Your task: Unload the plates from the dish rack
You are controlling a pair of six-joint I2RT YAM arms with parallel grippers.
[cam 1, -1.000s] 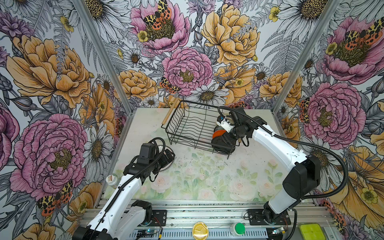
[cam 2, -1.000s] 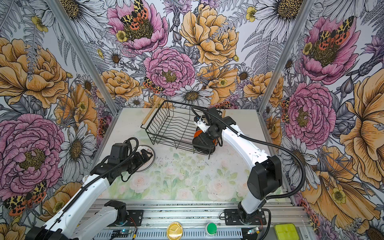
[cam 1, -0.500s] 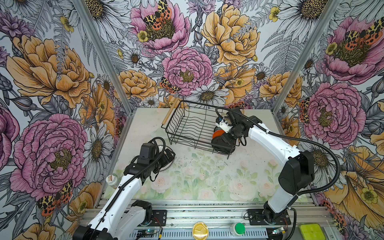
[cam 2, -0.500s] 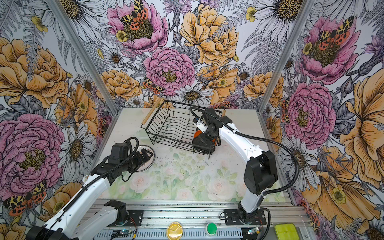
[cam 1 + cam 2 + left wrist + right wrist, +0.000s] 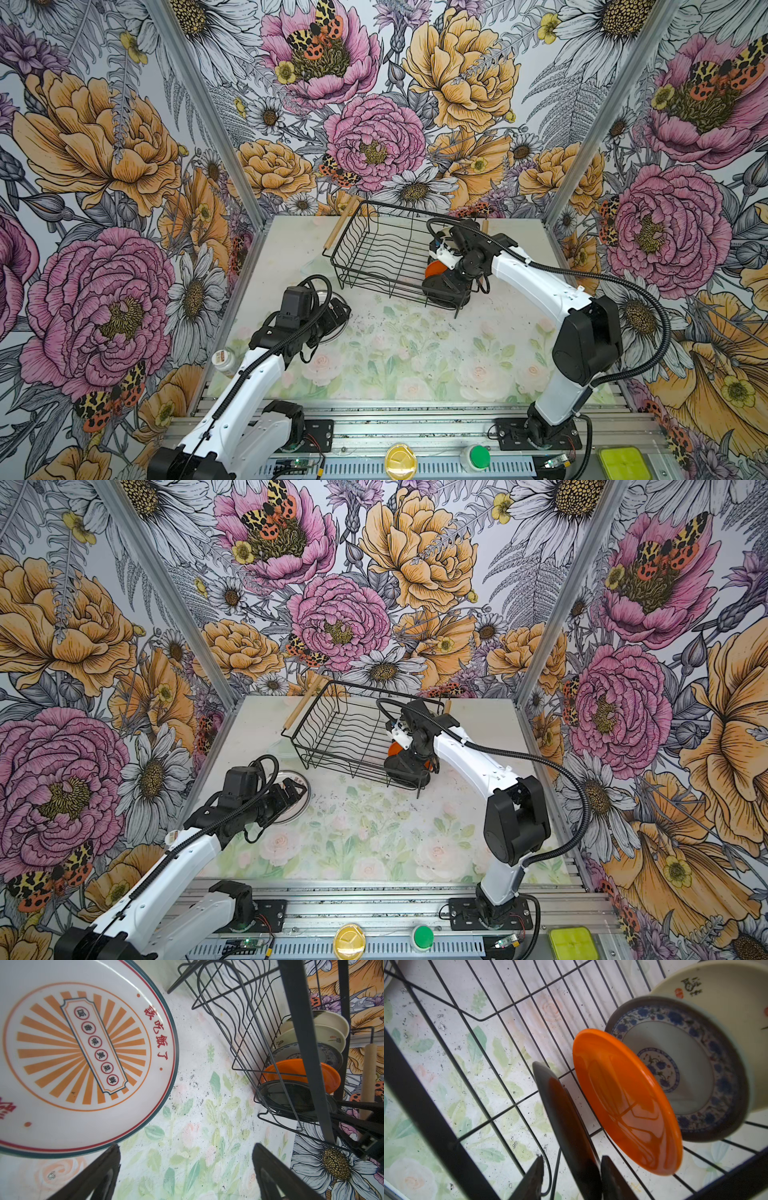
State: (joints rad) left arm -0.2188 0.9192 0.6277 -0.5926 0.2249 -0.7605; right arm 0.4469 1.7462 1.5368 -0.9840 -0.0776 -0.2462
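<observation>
Over the last second the right pincer (image 5: 571, 1180) has drawn in, and the right arm has settled a little. The pincer now straddles the rim of the black plate (image 5: 566, 1118), the nearest one in the rack (image 5: 376, 253). One finger lies against the rim, and a gap shows beside the other, so I judge the grip is not yet made. That plate looks to be the next one out.

The left pincer (image 5: 187, 1178) has not moved. It stands wide, low over the counter (image 5: 415, 353), just beside a white plate (image 5: 83, 1053) lying flat near the counter's left edge.

The rack sits at the back edge. An orange plate (image 5: 623, 1101), a blue-patterned one (image 5: 675, 1076) and a cream one (image 5: 716, 991) stand behind the black plate at its right end.

The white plate reads 該吃飯了 in red, and its banner reads 饭香味美菜鲜. The cream plate has black brushwork and a red seal, which I cannot read.
</observation>
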